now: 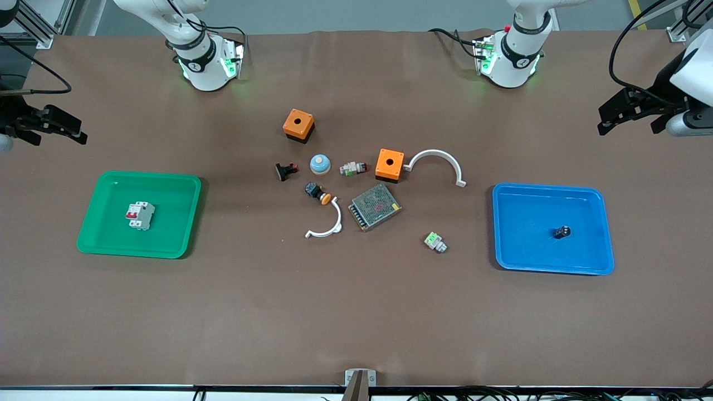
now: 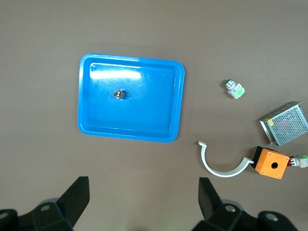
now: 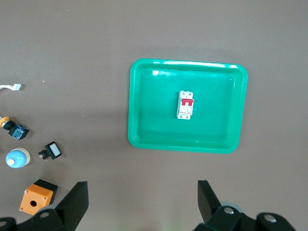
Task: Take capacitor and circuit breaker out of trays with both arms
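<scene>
Both arms parked high, nothing grabbed yet. Green tray (image 1: 106, 234) holds the circuit breaker (image 1: 140, 215), blue tray (image 1: 590, 262) the capacitor (image 1: 561, 231). Left pincer (image 2: 143, 199) and right pincer (image 3: 142, 202) are spread apart; I'd drop straight down, centred.

We see the circuit breaker (image 3: 186, 105) lying in the green tray (image 3: 144, 120) (near centre); right gripper (image 3: 143, 204) spread wide.
</scene>
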Robot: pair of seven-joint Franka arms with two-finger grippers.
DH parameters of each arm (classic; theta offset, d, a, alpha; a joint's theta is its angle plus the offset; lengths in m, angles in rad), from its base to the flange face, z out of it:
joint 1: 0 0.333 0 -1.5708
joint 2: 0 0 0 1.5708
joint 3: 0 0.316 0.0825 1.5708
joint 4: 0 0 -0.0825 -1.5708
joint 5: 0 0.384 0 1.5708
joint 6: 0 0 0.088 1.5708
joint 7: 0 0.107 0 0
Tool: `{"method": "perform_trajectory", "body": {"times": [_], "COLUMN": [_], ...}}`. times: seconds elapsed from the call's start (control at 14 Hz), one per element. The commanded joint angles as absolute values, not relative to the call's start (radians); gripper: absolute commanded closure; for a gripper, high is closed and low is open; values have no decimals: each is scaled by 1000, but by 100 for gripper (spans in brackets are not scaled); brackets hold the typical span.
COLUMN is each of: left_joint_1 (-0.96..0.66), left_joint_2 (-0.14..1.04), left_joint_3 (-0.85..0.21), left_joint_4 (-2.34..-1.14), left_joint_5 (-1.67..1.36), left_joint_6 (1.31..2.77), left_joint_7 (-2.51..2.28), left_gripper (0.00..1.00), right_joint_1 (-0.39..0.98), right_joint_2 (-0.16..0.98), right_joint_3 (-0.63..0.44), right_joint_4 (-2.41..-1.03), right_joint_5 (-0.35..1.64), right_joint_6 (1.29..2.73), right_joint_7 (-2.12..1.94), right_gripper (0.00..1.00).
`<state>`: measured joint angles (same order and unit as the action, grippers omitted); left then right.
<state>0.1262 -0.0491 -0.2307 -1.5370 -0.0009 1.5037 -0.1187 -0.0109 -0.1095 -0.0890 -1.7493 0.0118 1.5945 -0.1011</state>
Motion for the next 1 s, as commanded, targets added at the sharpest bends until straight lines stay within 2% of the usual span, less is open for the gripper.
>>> {"method": "perform_trajectory", "body": {"times": [0.0,0.29,0.5,0.79,0.93], "left_joint_1": [132,172,224,267,295], "left_joint_2": [-42,58,149,198,254], "left_joint_3": [-230,-229,-227,-225,-227], "left_joint_4": [-1520,-1506,-1567,-1831,-1913], "left_joint_5": [4,55,75,109,109], "left_joint_6": [1489,1506,1601,1992,2176], "left_joint_7": [-115,-101,-115,-147,-146], "left_gripper": [0,0,0,0,0], "right_joint_1": [-6,-6,-8,-17,-21], "right_joint_2": [-138,-138,-130,-66,7], "right_joint_3": [-92,-92,-92,-97,-97], "right_joint_4": [-1776,-1776,-1753,-1697,-1684], "right_joint_5": [20,20,18,18,14], "right_joint_6": [1600,1597,1576,1562,1586], "right_joint_7": [-103,-104,-104,-92,-95], "right_gripper": [0,0,0,0,0]}}
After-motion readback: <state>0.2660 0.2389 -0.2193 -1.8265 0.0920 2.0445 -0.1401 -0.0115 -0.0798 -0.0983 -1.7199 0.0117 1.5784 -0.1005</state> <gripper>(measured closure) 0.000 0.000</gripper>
